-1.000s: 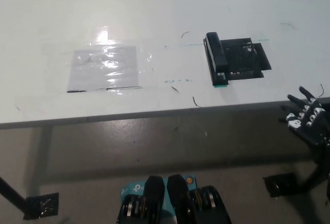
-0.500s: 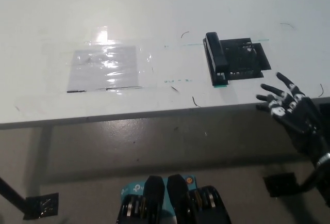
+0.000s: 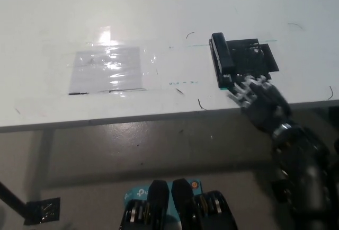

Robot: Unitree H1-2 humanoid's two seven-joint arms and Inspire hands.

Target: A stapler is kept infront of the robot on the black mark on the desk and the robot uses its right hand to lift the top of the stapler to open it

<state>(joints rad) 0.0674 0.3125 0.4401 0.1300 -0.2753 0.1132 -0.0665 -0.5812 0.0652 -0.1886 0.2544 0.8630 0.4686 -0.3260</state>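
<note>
Reaching hand: the black right hand [image 3: 258, 98] is over the desk's near edge, fingers spread apart and holding nothing, fingertips at the near end of the stapler [image 3: 222, 59].
Stapler: lies closed on the black mark [image 3: 257, 60], along its left side.
Desk: white desk [image 3: 159, 7], glossy, with a taped clear sheet [image 3: 107, 70] well left of the stapler and small dark scuffs.
Room: grey floor [image 3: 132, 150] below the desk edge.

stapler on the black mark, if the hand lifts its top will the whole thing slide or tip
The stapler looks rigid, lying flat, so tipping seems unlikely. Its base sits loose on the smooth white desk, so it may slide or lift when the right hand pulls.
</note>
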